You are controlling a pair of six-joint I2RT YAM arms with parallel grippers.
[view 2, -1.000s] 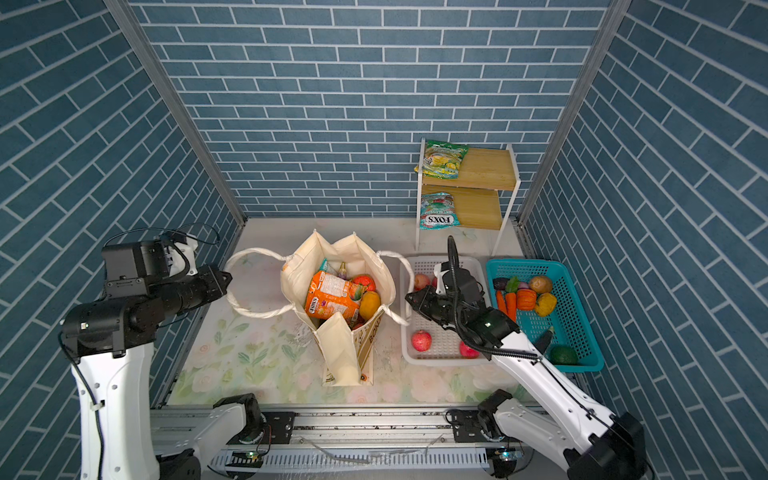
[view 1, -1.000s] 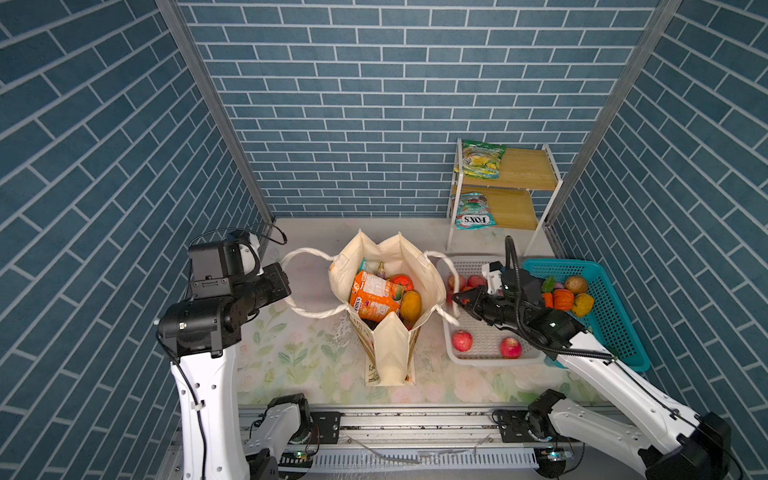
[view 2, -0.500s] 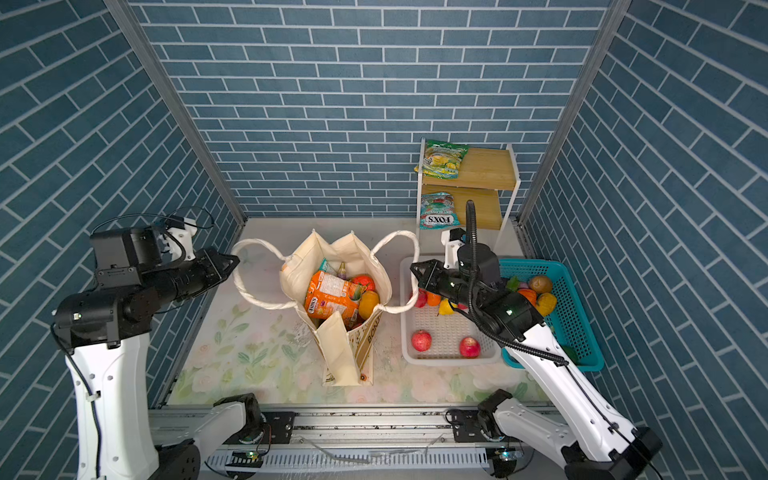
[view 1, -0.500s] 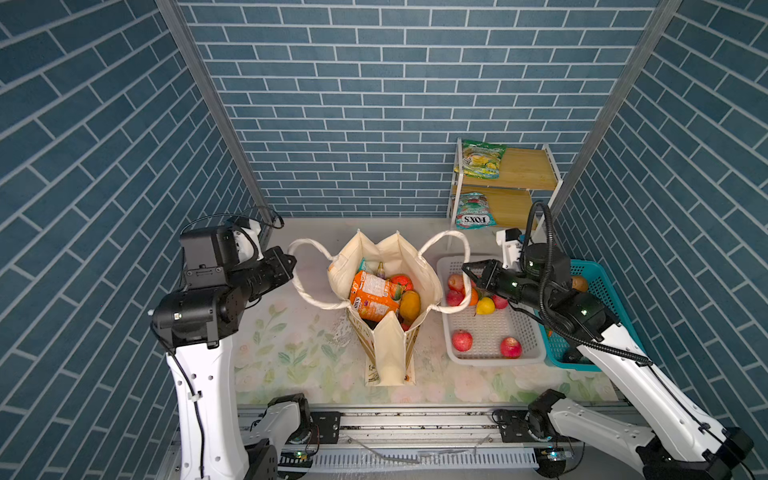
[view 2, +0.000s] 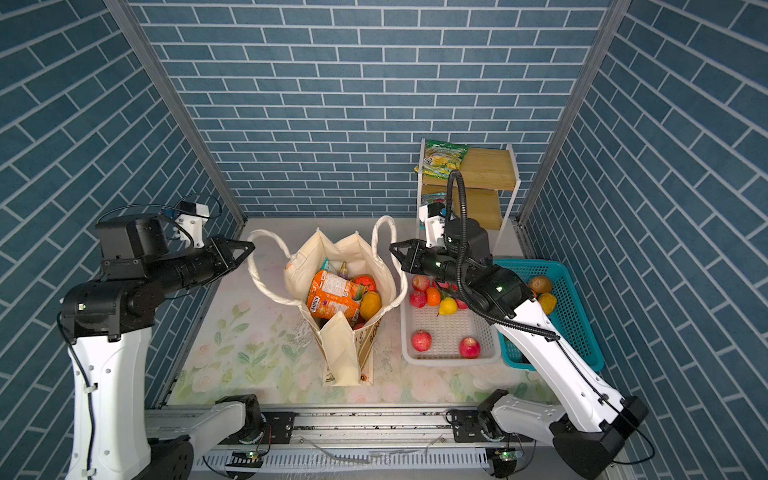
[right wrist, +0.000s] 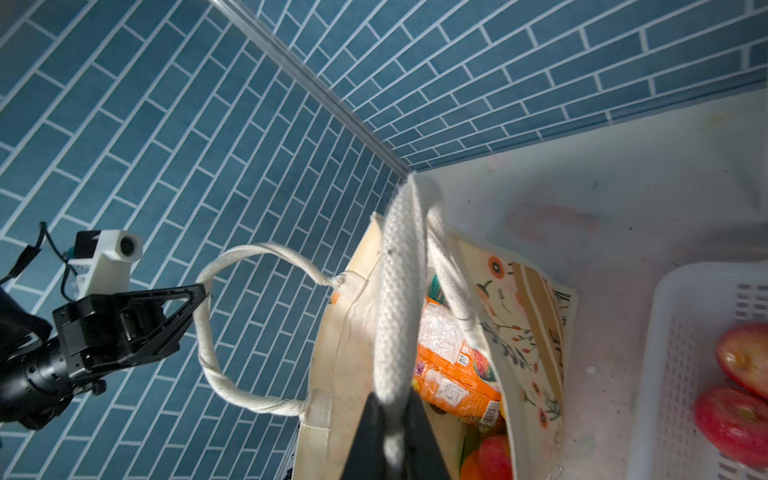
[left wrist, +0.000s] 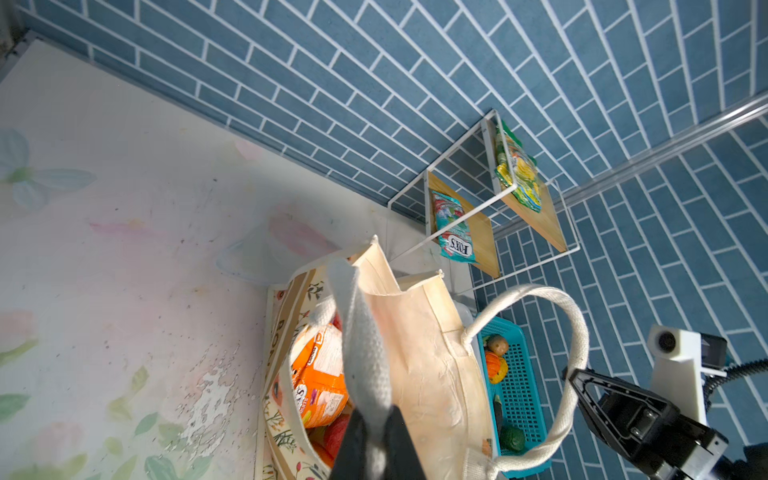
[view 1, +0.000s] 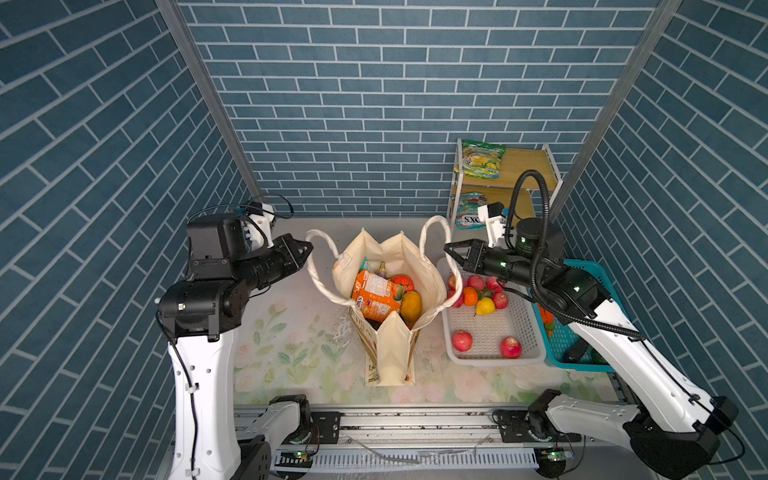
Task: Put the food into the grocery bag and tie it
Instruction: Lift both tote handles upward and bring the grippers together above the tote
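Cream strap handles [left wrist: 365,353] either side of the grocery bag [view 1: 390,353] are clamped tight by left pincer [view 1: 305,248] and right pincer [view 1: 451,248]; tying is in hand, crossing is judged next.

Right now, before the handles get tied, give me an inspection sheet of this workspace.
Surface: floral mat, print flaked in one patch.
Job's things: grocery bag upright, open, holding an orange packet and fruit; apples in white basket; two packets on the shelf.
Clutter: teal basket of produce.
Claws: left claw shut on left handle; right claw shut on right handle.
Cables: black hose looped over right arm.
Surroundings: blue brick walls.
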